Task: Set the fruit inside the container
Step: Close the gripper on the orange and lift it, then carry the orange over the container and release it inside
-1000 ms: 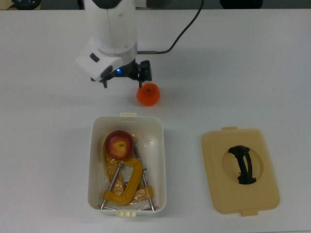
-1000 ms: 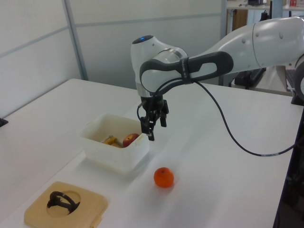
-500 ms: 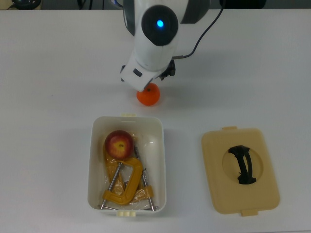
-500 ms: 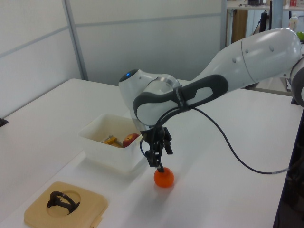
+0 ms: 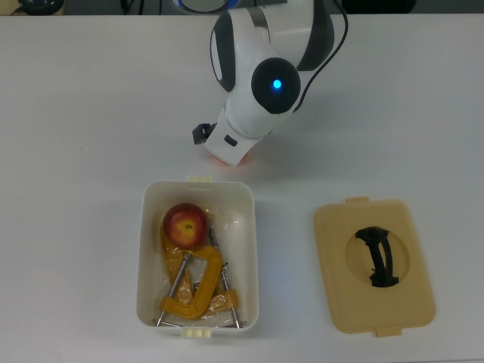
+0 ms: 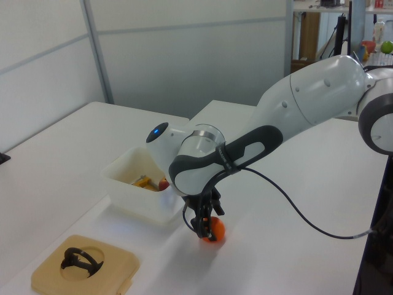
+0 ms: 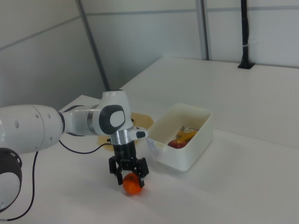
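Note:
The orange (image 7: 133,186) lies on the white table just off one short end of the container (image 7: 192,144). My gripper (image 7: 130,179) has come down over the orange, open, with a finger on either side of the fruit. The left view shows the same: the gripper (image 6: 205,228) straddles the orange (image 6: 215,230). In the top view the arm's wrist hides the gripper and leaves only a sliver of the orange (image 5: 225,161). The red apple (image 5: 185,224) lies inside the container (image 5: 198,184), at the end nearest the arm.
Yellow metal clamps (image 5: 193,291) lie in the tub beside the apple. A flat tan lid (image 5: 374,265) with a black handle rests on the table at the top view's right. The arm's black cable (image 6: 295,209) trails over the table.
The arm has dropped from above the orange until its fingers sit around it. The wrist now covers most of the orange in the top view. Apple, tub and lid have not moved.

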`<state>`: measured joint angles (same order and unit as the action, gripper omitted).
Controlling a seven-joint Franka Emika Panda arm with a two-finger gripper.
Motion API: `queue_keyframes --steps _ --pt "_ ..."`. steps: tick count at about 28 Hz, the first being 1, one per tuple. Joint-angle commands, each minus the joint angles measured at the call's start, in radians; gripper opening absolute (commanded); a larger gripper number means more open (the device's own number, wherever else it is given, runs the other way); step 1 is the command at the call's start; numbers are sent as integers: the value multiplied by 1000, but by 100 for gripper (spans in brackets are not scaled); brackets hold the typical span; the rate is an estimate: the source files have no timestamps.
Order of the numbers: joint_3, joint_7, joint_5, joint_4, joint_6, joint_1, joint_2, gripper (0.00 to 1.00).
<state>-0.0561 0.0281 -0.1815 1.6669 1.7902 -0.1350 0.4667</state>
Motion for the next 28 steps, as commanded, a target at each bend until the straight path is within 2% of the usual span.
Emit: queue_keyframes --steps 1,4,6,7,9,12,18,25,27,28 --pt "4 24 -30 1 35 -8 7 100" --pt "4 24 -30 -4 44 -8 12 62" --pt "4 24 -29 -7 44 -8 10 40" --pt "4 24 -27 -9 43 -8 7 25" --pt "4 24 -23 -9 40 -8 0 17" --pt "4 26 -16 -24 31 -6 -16 12" --pt "9 19 2 -67 -35 -2 -83 13" --pt "38 26 100 -191 -25 31 -102 16" --pt "41 29 117 -211 29 47 -100 17" --pt "42 38 134 -216 103 55 -99 18"
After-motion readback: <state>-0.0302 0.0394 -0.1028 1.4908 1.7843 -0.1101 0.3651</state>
